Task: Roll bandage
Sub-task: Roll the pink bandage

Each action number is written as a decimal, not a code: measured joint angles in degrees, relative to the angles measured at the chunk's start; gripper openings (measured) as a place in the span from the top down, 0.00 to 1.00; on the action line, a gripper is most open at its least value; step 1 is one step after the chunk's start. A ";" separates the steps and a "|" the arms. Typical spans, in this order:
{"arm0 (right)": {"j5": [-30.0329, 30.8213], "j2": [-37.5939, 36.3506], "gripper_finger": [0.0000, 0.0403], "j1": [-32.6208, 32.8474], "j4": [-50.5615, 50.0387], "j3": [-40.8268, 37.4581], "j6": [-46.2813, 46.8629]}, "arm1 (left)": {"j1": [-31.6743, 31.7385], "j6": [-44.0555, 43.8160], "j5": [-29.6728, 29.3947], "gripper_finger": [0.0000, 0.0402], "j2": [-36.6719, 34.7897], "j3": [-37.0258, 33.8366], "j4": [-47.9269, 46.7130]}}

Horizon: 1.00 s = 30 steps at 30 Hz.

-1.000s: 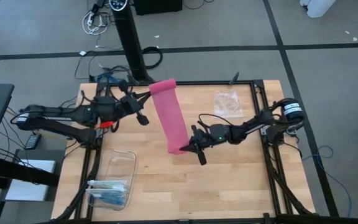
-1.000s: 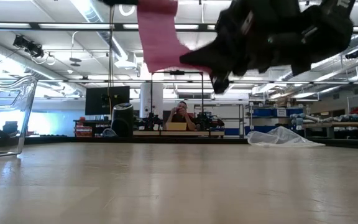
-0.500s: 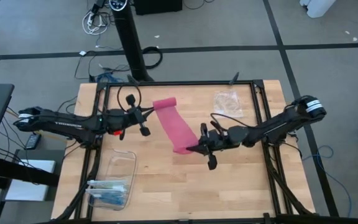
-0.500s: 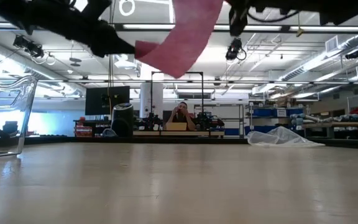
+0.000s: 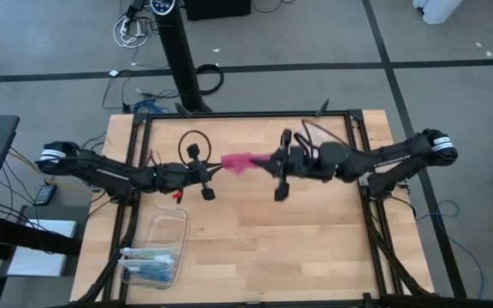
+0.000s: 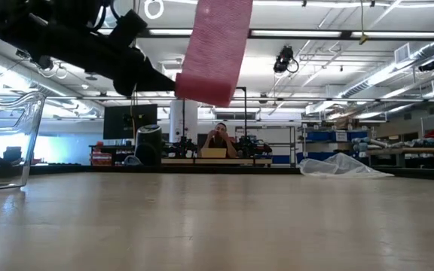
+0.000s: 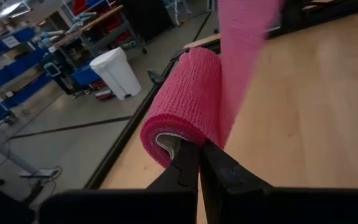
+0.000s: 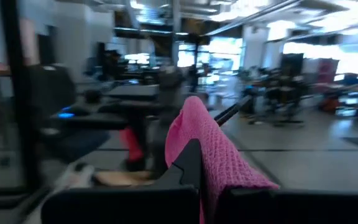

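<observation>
No brand, label or legible writing appears in any view, apart from the white brand lettering on the arms.

Bandage [image 5: 245, 161]: held above the table [image 5: 315, 248], stretched between the two grippers over the table's far middle. In the high view it reads as a short twisted pink band. In the low view it hangs as a flat strip whose upper end is cut off by the picture's edge.

Left gripper [image 5: 215, 174]: fingers pinched together on the rolled end of the bandage. The left wrist view shows the fingertips gripping the edge of the roll, with the loose strip rising away from it and out of the picture.

Right gripper [image 5: 272, 162]: fingers closed on the other end of the bandage, which drapes over them in the right wrist view. That view is blurred beyond the fingers.

Box [image 5: 156, 248]: clear, near left part of the table, with blue contents too small to identify.

Bag [image 5: 314, 139]: clear, far right part of the table, partly hidden by the right arm.

Person [image 6: 218, 138]: seated in the room beyond the table, low view.
</observation>
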 joint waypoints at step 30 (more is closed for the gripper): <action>-0.33 2.73 1.00 -6.02 -2.70 11.81 -2.59 | -1.90 2.51 8.45 0.99 19.50 11.74 2.84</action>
